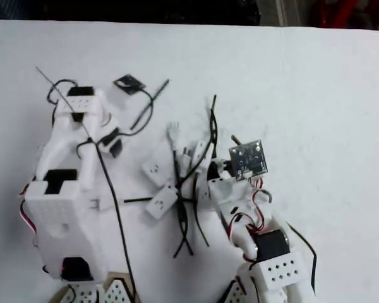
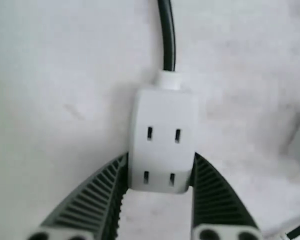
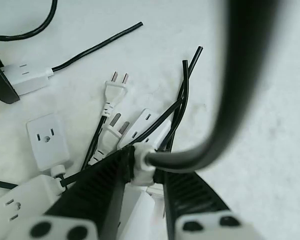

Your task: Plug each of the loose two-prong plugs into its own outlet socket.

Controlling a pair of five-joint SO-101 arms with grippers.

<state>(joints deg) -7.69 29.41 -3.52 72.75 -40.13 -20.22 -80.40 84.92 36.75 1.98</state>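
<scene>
Inside the left claw [image 2: 159, 167] sits a socket [image 2: 163, 134].

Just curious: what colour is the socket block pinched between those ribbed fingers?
The socket block is white, on a black cord; clearest in left wrist view.

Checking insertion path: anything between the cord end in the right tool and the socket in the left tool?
Yes: a loose two-prong plug, a square outlet and black cords lie on the table between the cord end in the right tool and the held socket. The socket's slots are uncovered.
</scene>
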